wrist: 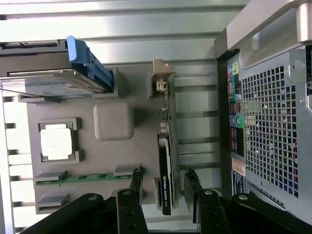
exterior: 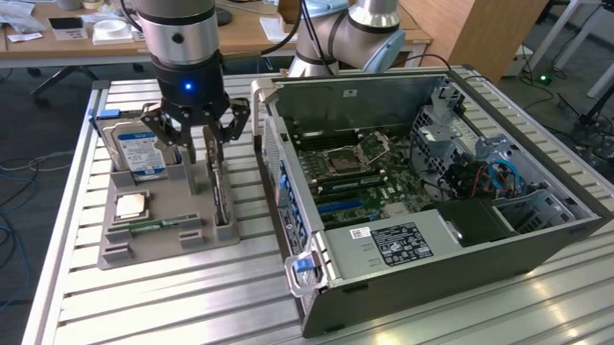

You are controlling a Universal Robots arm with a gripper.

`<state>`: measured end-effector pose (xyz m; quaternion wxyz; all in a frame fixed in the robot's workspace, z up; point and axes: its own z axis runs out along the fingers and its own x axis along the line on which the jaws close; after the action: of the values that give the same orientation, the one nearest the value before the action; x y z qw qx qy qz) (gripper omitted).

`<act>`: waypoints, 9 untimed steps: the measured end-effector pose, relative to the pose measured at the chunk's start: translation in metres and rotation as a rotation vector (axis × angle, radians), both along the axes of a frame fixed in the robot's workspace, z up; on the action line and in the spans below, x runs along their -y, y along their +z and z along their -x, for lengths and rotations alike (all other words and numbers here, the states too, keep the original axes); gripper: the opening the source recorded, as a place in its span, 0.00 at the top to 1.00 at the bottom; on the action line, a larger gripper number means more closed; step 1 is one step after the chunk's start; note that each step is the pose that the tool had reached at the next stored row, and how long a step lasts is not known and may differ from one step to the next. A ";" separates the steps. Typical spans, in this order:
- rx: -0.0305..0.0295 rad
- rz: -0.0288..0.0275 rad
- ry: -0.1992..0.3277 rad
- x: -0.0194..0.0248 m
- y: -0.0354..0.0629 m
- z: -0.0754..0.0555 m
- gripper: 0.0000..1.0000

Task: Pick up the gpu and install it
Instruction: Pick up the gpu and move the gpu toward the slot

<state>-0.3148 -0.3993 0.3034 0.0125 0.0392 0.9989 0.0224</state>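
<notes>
The gpu point(exterior: 223, 195) stands on edge in a slot along the grey holder tray point(exterior: 163, 248), on the side nearest the computer case. From the wrist view it is a thin black card point(wrist: 165, 165) with its metal bracket at the far end. My gripper point(exterior: 206, 169) hangs right over it, open, one finger on each side of the card. In the wrist view the gripper point(wrist: 163, 176) straddles the card, and a gap shows between each fingertip point(wrist: 136, 176) and the card's faces. Nothing is held.
The tray also carries a hard drive with a blue label point(exterior: 144, 147), a CPU point(exterior: 131, 206) and a green RAM stick point(exterior: 158, 224). The open computer case point(exterior: 537, 237) lies at the exterior view's right, motherboard point(exterior: 355, 172) exposed. Both rest on a slatted metal table point(exterior: 172, 302).
</notes>
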 end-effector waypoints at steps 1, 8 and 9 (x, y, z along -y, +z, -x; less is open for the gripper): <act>0.0000 0.0000 0.000 0.0000 -0.0013 0.000 0.53; -0.0002 0.0002 0.000 0.0000 -0.0045 -0.001 0.53; -0.0001 0.0001 0.000 0.0000 -0.0045 -0.001 0.53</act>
<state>-0.3137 -0.3993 0.2988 0.0125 0.0390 0.9989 0.0224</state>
